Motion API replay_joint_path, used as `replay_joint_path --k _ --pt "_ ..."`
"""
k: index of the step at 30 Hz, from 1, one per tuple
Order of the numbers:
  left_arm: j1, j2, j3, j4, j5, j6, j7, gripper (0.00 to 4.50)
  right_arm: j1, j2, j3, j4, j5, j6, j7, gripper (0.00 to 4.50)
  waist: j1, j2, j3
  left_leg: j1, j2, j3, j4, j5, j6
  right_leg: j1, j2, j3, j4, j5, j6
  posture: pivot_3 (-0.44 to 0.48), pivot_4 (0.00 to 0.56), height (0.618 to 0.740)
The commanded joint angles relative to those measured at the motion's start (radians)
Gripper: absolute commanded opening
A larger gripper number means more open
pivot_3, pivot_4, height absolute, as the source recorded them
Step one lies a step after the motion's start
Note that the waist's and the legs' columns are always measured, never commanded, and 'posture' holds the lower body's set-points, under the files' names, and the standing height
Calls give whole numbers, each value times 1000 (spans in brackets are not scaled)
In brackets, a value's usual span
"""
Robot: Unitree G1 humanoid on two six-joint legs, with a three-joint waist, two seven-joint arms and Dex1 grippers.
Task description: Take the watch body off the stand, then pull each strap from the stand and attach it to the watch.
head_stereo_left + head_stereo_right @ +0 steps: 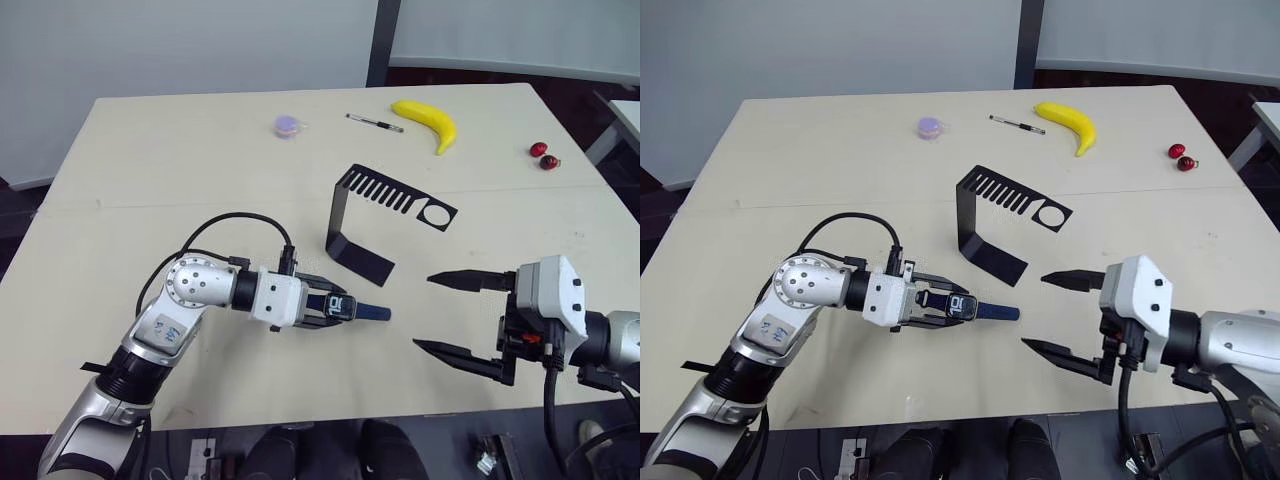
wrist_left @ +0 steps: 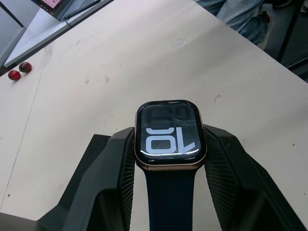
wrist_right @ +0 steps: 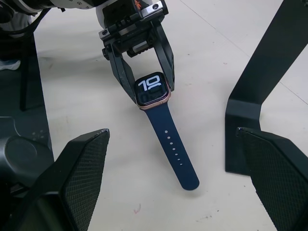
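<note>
Item: watch body [image 3: 153, 89], centre frame, clamped by its sides in my left gripper [image 1: 338, 306], screen up. Both straps [image 3: 173, 150] already fitted, held above the table [image 1: 150, 170]. My right gripper [image 1: 452, 315] spread wide, empty, lower right. Stand [image 1: 365, 225] bare.
</note>
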Motion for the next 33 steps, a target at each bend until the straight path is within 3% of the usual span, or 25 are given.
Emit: replay_joint_path --k 1,3,7,13,17,18,19,22,27,30,33 --pt "-2 -2 24 -11 -7 -10 1 1575 -16 -9 -4 -20 6 -19 -21 4472 0 0 0 0 0 0 0 0 0 0 0 0 0 0 0 0 150 740" --pt "-3 -2 23 -21 -27 56 0 1575 -16 -11 -3 -19 6 -20 -24 4472 0 0 0 0 0 0 0 0 0 0 0 0 1 0 0 0 150 740" --pt "-8 -9 0 -77 -116 364 9 1575 -7 -11 -1 -15 -7 -26 -26 4472 -1 0 0 0 0 0 0 0 0 0 0 0 2 0 0 0 150 740" --pt "-12 -24 -118 -41 18 536 62 1575 9 -6 16 -23 -30 -37 -36 4472 -1 0 0 0 0 0 0 0 0 0 1 0 3 0 0 0 150 740" --pt "-12 -44 -141 -44 37 579 70 1575 19 -14 7 -19 -37 -41 -31 4472 0 0 0 0 0 0 0 0 0 0 1 0 3 0 0 0 150 740" --pt "-11 -54 -135 -46 29 598 76 2603 23 -19 3 -13 -42 -43 -26 4500 0 0 0 0 0 0 0 0 0 0 1 0 2 0 0 0 150 740" --pt "-10 -61 -125 -51 18 617 77 2883 27 -25 -1 -7 -47 -45 -19 4500 0 0 0 0 0 0 0 0 0 0 1 0 2 0 0 0 150 740" --pt "-10 -58 -61 -79 -42 678 65 4462 44 -38 -20 12 -54 -54 7 4500 0 0 0 0 0 0 0 0 0 0 1 0 2 0 0 0 150 740" --pt "35 106 174 -146 -265 701 -117 4462 81 -66 -89 63 -15 -43 66 4500 -8 0 0 0 1 0 -1 0 0 -1 1 0 2 0 -1 0 150 740" --pt "95 275 366 -151 -393 747 -240 4462 125 -94 -158 110 1 -39 150 4500 -8 0 0 0 2 0 -2 0 0 -1 1 0 1 -1 -2 0 150 740" --pt "212 433 501 -136 -414 741 -329 4462 163 -122 -214 172 -12 -56 230 4500 -6 0 0 1 2 0 -2 -1 0 0 1 0 1 -1 -2 0 150 740"
